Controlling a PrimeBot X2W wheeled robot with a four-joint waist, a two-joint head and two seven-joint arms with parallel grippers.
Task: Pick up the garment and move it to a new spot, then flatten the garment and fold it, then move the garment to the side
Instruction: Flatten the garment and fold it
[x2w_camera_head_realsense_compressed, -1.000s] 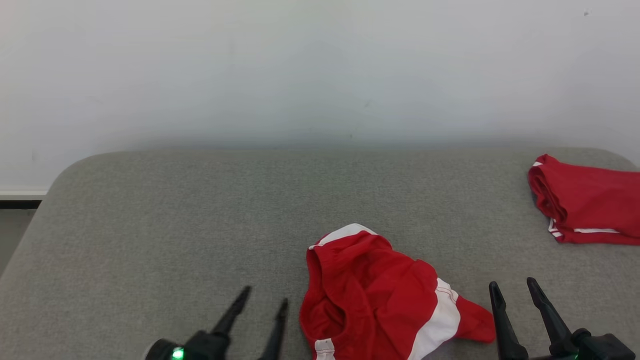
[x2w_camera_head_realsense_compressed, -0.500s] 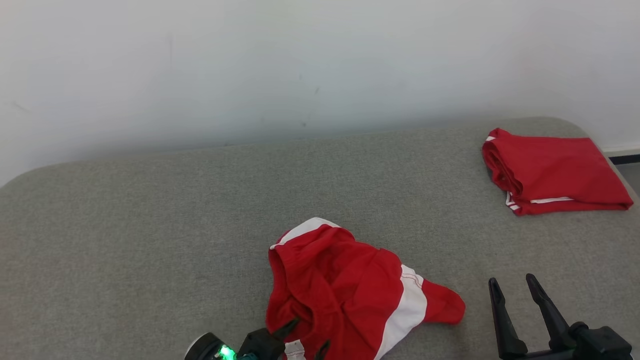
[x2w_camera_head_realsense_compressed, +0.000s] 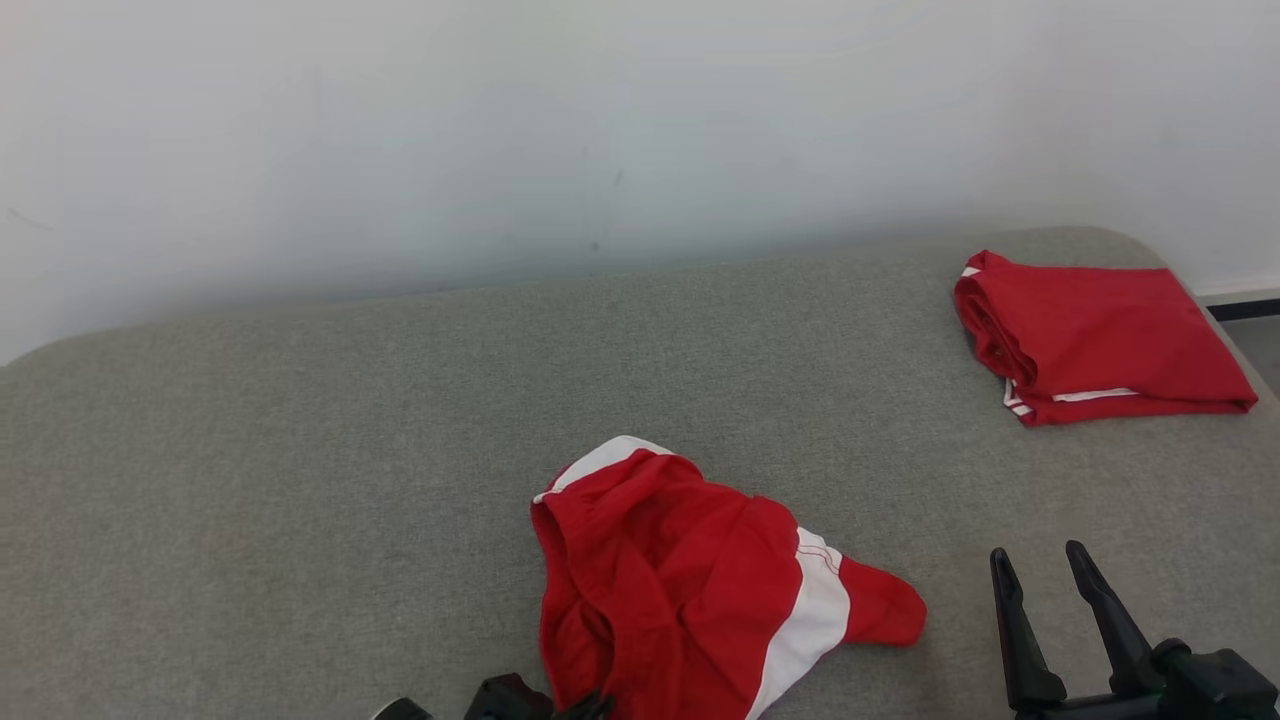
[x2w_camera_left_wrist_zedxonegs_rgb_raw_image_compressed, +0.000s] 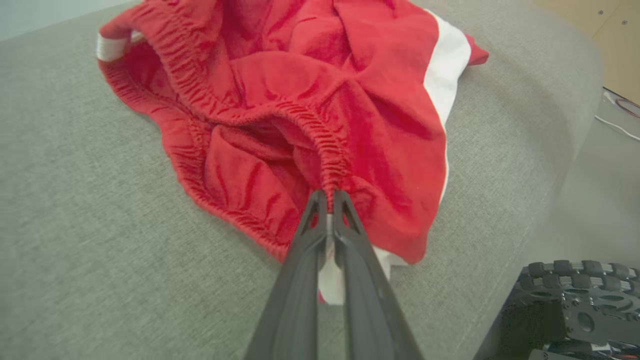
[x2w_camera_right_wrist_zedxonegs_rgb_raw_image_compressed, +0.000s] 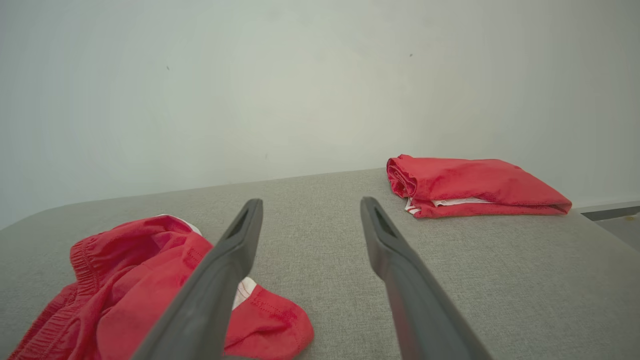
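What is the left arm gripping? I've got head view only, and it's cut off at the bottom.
Observer: Left jaws are shut on the shorts' elastic waistband.
Operator: One layer or both?
Observer: Cannot tell. A white strip of fabric also sits between the fingers, below the tips.
Operator: Anything close to that arm?
Observer: A black treaded part, just off the cushion's edge.
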